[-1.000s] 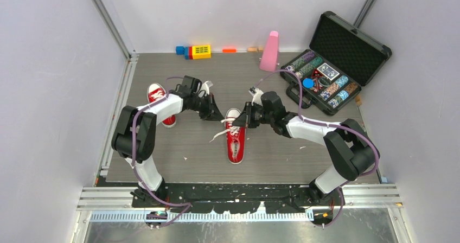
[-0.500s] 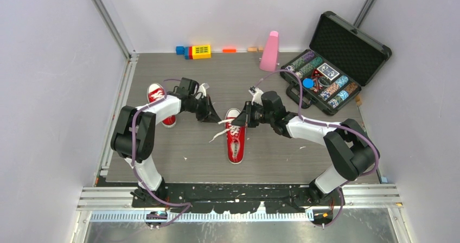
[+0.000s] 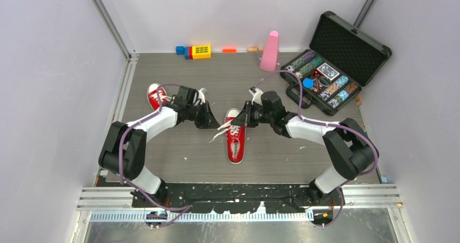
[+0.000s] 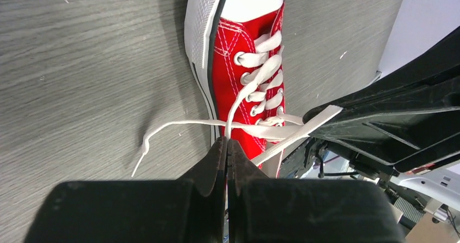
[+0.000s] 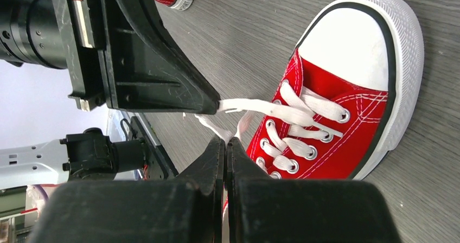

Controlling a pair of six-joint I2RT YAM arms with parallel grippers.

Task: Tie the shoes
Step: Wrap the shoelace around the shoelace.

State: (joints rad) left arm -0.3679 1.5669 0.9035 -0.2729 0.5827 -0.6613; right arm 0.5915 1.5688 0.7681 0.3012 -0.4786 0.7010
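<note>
Grey tabletop (image 3: pixel 271 156) carries the middle shoe (image 3: pixel 235 142), toe nearward. Left hand (image 3: pixel 213 122), pressed together on one lace end (image 4: pixel 233 113), has swung slightly nearer; right hand (image 3: pixel 240 121) pinches the other lace end (image 5: pixel 211 129), probably tightening the crossing.

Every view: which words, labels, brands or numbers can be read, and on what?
None can be read.
Card box in the open case: print too small.
Yellow block: grid pattern only, no characters made out.
Middle shoe: no brand mark on the toe cap, canvas or sole shown.
</note>
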